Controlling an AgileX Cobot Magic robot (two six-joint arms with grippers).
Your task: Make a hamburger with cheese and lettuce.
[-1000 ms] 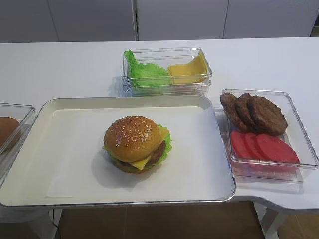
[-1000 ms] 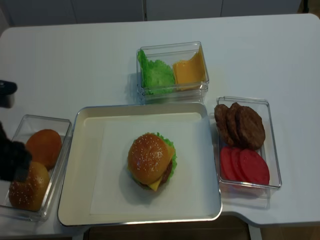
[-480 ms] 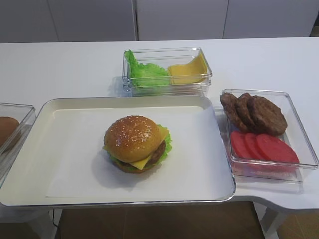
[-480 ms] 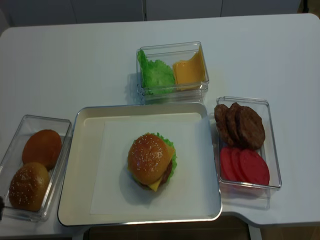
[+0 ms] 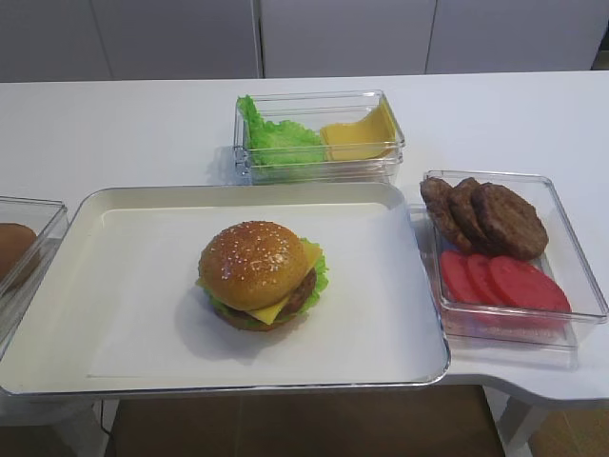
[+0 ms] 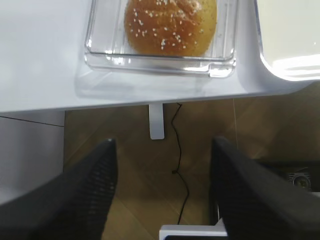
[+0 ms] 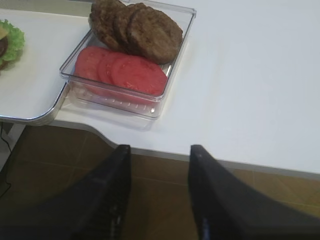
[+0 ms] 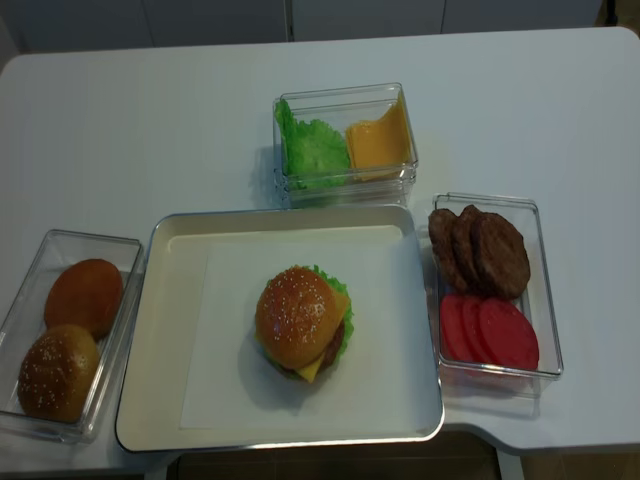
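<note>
In the exterior high view the hamburger [image 5: 259, 274] sits assembled at the centre of a white-lined tray [image 5: 114, 205] on the bench [image 5: 114, 124], its sesame bun on top, the lettuce [image 5: 319, 276] frilling out at its right edge and a corner of the cheese [image 5: 270, 311] poking from the lower front. A clear box of lettuce leaves and cheese slices [image 5: 319, 135] stands at upper centre, and a clear box of patties and tomato slices [image 5: 504, 252] lies at right, touching the tray. In the right wrist view the right gripper [image 7: 159, 200] fills the bottom of the frame, hanging off the bench edge with nothing between its fingers; it is open and empty, with the patty box at upper left. In the left wrist view the left gripper [image 6: 162, 200] shows at the bottom with its fingers well apart and empty, below a bun box [image 6: 160, 57] at the top. In the realsense view the hamburger [image 8: 301, 321] is at lower centre, the bun box [image 8: 65, 335] at lower left.
</note>
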